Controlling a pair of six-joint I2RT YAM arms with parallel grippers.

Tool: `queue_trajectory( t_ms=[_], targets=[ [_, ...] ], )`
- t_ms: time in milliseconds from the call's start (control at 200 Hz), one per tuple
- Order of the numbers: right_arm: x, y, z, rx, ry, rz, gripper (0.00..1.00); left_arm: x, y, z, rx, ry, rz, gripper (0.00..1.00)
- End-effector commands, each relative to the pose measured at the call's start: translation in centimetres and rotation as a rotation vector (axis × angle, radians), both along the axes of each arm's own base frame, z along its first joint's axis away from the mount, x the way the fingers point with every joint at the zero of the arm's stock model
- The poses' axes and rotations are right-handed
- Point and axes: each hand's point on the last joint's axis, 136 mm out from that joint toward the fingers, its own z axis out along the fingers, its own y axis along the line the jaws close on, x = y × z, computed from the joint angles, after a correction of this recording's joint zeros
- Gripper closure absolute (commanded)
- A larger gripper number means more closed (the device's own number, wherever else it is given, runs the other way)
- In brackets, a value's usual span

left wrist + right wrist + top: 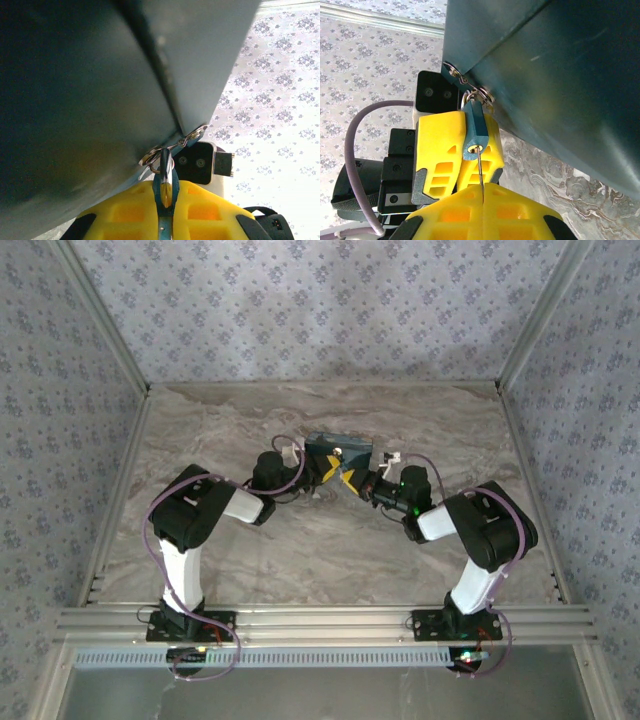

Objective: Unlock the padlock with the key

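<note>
Marbled table (330, 550), dark box (338, 447) toward its far side

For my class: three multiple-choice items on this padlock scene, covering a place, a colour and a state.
1. Where is the padlock? A hanging from a ring at the box edge; B inside the box; C on top of the box.
2. The fingers of the left end effector are: A red; B yellow; C black.
3. The key is: A lying beside the box; B hanging from the ring; C inserted in the padlock.
Answers: A, the ring carries it; B, they show yellow beside the padlock; C, the right end effector pinches the key, tip in the padlock.
</note>
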Motion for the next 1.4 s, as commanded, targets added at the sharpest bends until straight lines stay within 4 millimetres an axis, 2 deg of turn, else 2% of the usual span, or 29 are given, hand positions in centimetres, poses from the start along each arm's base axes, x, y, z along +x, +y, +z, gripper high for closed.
queue_trajectory(
  t_ms=[0, 285, 984, 1394],
  targets=[
    [0.8, 0.2, 2.0, 0.014, -0.066, 0.002, 1.00, -0.8, -0.8, 1.2, -0.039, -0.046, -0.049, 0.97],
    [0.5, 0.7, 2.7, 0.026, -0.084, 0.026, 1.00, -0.7, -0.7, 1.1, -0.036, -0.044, -0.044, 0.97],
    [-0.1, 1.4, 1.8, 0.021, -0.061, 0.065, 1.00, -0.3, -0.5, 1.1, -0.039, -0.046, -0.035, 0.97],
    [0.5, 0.8, 1.6, 0.022, -0.045, 0.048, 1.00, -0.5, -0.5, 1.4, -0.049, -0.050, -0.041, 0.97]
  ],
)
